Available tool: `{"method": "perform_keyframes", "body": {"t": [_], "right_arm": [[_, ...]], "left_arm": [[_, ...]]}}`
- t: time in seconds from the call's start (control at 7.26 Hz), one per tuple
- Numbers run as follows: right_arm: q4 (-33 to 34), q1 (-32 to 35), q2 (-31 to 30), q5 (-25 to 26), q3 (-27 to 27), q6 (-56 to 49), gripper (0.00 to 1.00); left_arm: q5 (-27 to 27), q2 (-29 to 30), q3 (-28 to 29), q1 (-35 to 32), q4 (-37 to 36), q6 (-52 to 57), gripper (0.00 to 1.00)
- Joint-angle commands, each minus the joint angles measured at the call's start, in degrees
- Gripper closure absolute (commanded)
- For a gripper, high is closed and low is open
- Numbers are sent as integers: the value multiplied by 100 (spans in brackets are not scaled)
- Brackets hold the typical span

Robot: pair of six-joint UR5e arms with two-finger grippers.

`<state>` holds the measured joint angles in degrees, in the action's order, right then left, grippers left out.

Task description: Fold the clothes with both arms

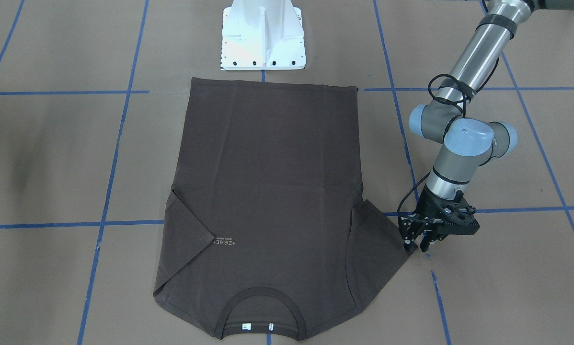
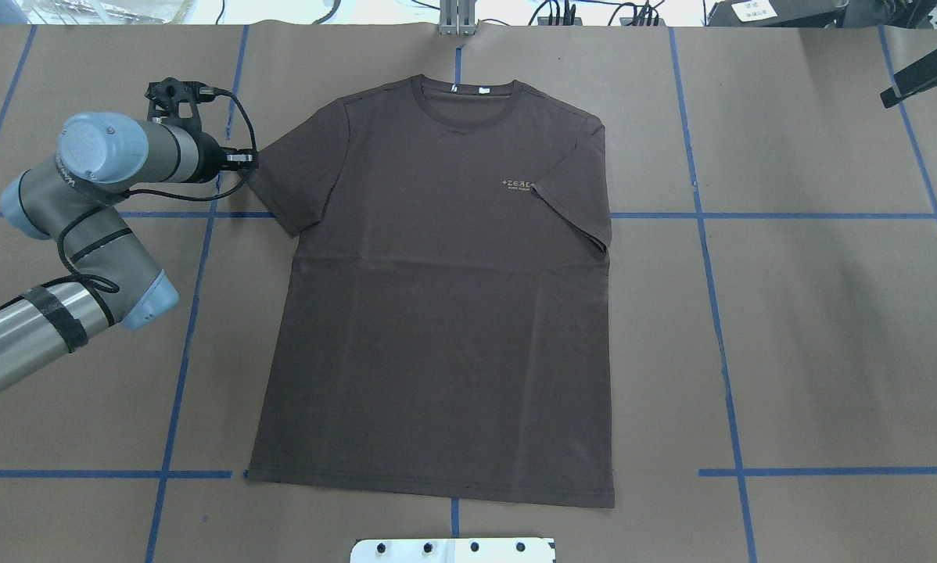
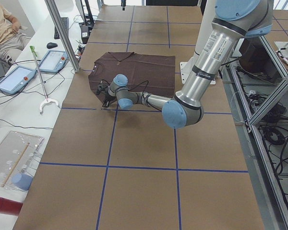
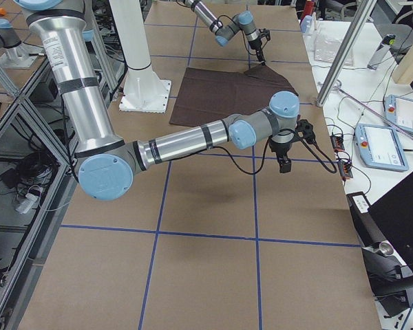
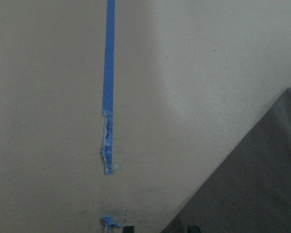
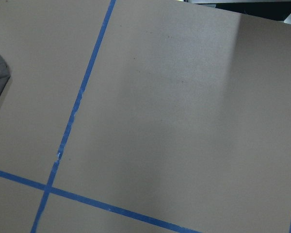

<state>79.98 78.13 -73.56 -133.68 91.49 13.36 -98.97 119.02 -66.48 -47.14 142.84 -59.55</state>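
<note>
1 dark brown T-shirt (image 2: 437, 313) lies flat, chest up, mid-way along the table (image 2: 828, 313), collar at the far side. It looks like soft, light, limp cloth, likely to sag and creep unless pinched at a hem or corner. Its right sleeve (image 2: 574, 211) is folded in and its left sleeve (image 1: 380, 235) is spread. The left gripper (image 1: 415, 248) sits at that sleeve's outer corner, fingers a little apart — the likely hold. The right gripper (image 4: 283, 165) hangs well off to the right — whether its fingers are apart I cannot tell.

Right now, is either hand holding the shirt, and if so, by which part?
Nothing is held. The left hand is open at the shirt's sleeve tip; the right hand hangs over bare table.
</note>
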Motion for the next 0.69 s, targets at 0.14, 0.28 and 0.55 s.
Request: {"method": "perform_keyframes", "body": {"t": [0.14, 0.28, 0.55], "right_arm": [[0, 0, 0, 0, 1, 0, 0], [0, 0, 0, 0, -8, 0, 0], [0, 0, 8, 0, -8, 0, 0]], "left_arm": [[0, 7, -6, 38, -10, -13, 76], [0, 7, -14, 38, -1, -4, 100], [0, 77, -76, 38, -54, -48, 100]]}}
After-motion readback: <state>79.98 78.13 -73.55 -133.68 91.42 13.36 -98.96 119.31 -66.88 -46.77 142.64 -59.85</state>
